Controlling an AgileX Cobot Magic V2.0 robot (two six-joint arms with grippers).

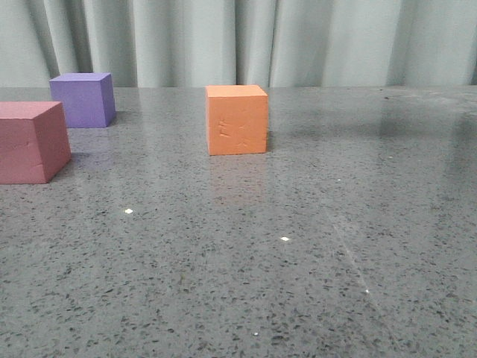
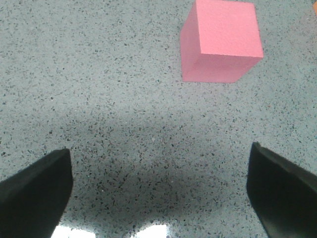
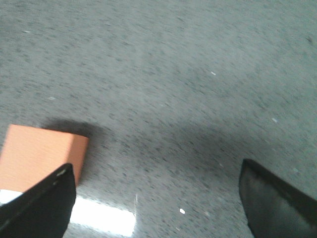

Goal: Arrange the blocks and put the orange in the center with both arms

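Observation:
The orange cube point(image 1: 237, 119) with faint dents on its front face stands on the grey speckled table point(image 1: 246, 253), mid-back. The purple cube point(image 1: 83, 99) stands at the back left. The pinkish-red cube point(image 1: 30, 142) sits at the left edge, in front of the purple one. Neither gripper shows in the front view. My left gripper point(image 2: 158, 193) is open and empty above bare table, the pinkish-red cube point(image 2: 220, 40) ahead of it. My right gripper point(image 3: 156, 198) is open and empty; the orange cube point(image 3: 37, 156) lies just beyond one finger point(image 3: 42, 208).
A pale green curtain point(image 1: 246, 37) hangs behind the table's far edge. Bright light reflections point(image 3: 101, 215) lie on the glossy tabletop beneath both grippers. The right wrist view is motion-blurred.

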